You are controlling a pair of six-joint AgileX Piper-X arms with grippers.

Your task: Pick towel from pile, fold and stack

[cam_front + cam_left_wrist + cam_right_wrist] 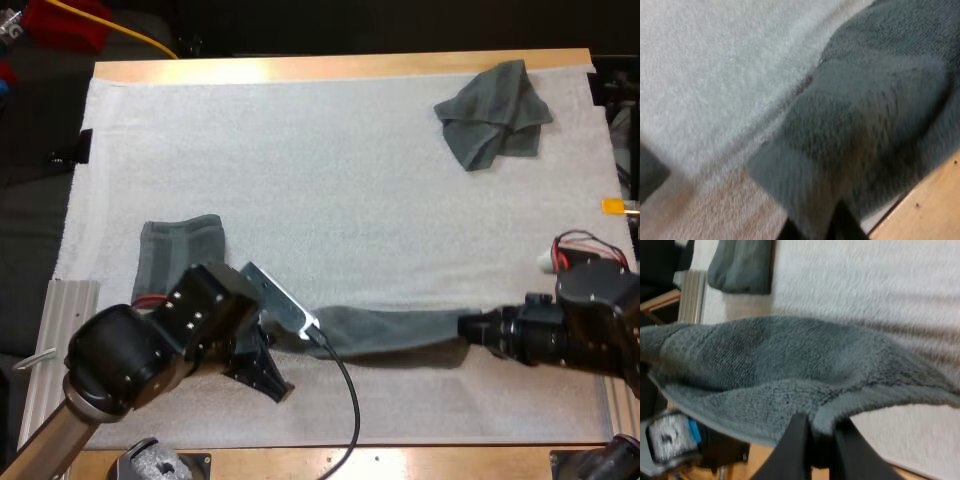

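Right tool (821, 434) pinches towel (785, 360); mat (880, 285) (white) beneath

A white mat (330, 180) covers the wooden table (300, 68).

Left arm (130, 365), right arm (585, 330) raised, inward-pointing, jaws clamped.

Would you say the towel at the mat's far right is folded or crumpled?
Crumpled: the far towel lies in an uneven, creased heap.
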